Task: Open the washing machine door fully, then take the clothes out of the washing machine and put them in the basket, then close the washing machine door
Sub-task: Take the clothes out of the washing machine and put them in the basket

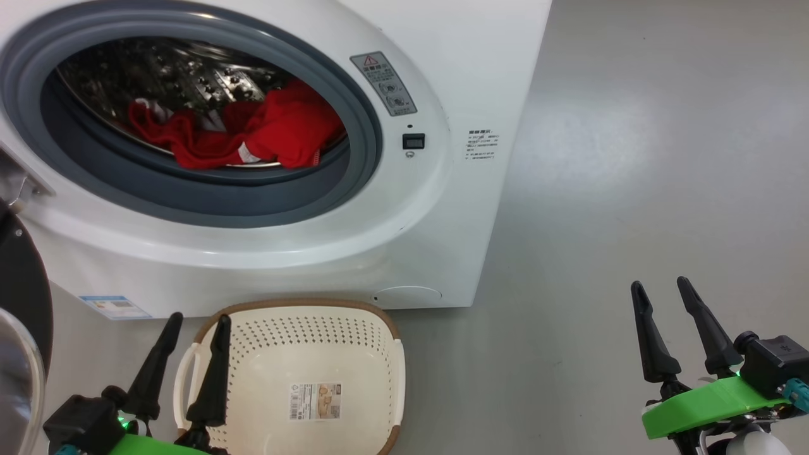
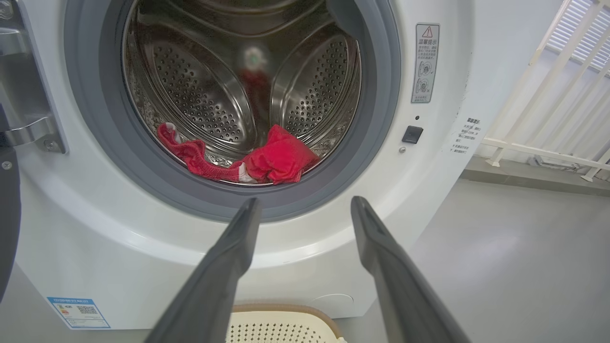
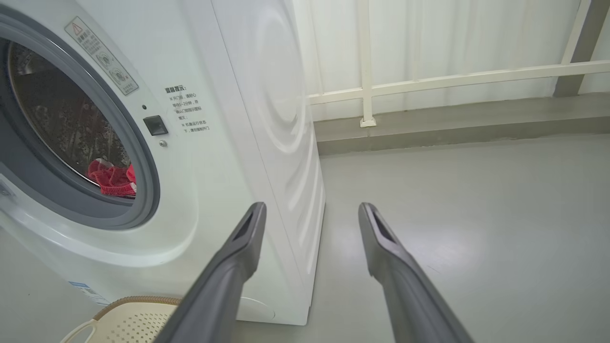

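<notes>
The white washing machine [image 1: 442, 208] stands with its mouth uncovered; its door [image 1: 22, 297] hangs swung out at the far left, black rim and glass just showing. Red clothes [image 1: 265, 129] lie at the front of the steel drum, also seen as clothes [image 2: 279, 159] and clothes [image 3: 112, 178]. The cream basket [image 1: 303, 304] sits empty on the floor below the opening. My left gripper [image 1: 200, 319] is open beside the basket's left handle, its fingers pointing at the gasket's lower edge [image 2: 306, 202]. My right gripper [image 1: 659, 283] is open and empty over bare floor, right of the machine [image 3: 312, 209].
Grey floor [image 1: 632, 189] stretches to the right of the machine. A white railing [image 3: 367, 85] and a low kerb run along the wall behind. The door hinge [image 2: 28, 133] sits at the left of the opening.
</notes>
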`<state>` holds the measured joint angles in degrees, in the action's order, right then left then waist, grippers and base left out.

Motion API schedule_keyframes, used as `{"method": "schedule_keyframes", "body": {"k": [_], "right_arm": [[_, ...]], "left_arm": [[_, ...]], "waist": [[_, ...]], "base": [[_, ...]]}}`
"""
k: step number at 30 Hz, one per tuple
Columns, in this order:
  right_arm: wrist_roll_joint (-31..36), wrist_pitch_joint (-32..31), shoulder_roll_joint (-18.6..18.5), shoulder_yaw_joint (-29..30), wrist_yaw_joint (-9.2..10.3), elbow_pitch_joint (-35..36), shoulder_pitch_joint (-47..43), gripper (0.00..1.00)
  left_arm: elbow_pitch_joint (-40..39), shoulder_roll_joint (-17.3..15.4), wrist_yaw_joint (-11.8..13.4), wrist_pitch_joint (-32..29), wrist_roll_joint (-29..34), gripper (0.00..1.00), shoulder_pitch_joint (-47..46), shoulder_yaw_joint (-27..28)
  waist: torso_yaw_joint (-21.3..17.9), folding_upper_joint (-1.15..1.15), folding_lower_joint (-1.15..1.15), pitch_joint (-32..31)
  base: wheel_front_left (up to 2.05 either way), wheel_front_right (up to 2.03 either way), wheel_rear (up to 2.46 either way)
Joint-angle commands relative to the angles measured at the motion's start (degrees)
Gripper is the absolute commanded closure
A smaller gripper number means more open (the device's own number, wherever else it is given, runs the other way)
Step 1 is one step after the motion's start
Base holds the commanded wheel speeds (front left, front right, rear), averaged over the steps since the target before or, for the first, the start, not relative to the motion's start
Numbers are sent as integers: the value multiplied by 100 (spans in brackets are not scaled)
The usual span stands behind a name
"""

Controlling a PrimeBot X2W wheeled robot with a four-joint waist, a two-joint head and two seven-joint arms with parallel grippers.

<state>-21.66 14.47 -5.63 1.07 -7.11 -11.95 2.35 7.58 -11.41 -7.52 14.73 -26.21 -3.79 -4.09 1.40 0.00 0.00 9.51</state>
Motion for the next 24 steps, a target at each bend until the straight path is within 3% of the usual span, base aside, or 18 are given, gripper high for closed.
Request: {"method": "schedule_keyframes", "body": {"k": [1, 15, 24], "right_arm": [[15, 52, -63, -133, -37, 146, 70, 0], [26, 52, -19, -164, -37, 169, 179, 0], [39, 52, 67, -184, -37, 227, 385, 0]], "left_arm": [[-109, -122, 3, 27, 38, 0, -175, 175], [-24, -107, 3, 27, 238, 0, -342, 196], [541, -189, 3, 27, 383, 0, -1391, 14]], "waist": [[2, 0, 0, 6], [-74, 0, 0, 204], [-197, 0, 0, 671]], "base": [[0, 0, 0], [0, 0, 0], [0, 0, 0]]}}
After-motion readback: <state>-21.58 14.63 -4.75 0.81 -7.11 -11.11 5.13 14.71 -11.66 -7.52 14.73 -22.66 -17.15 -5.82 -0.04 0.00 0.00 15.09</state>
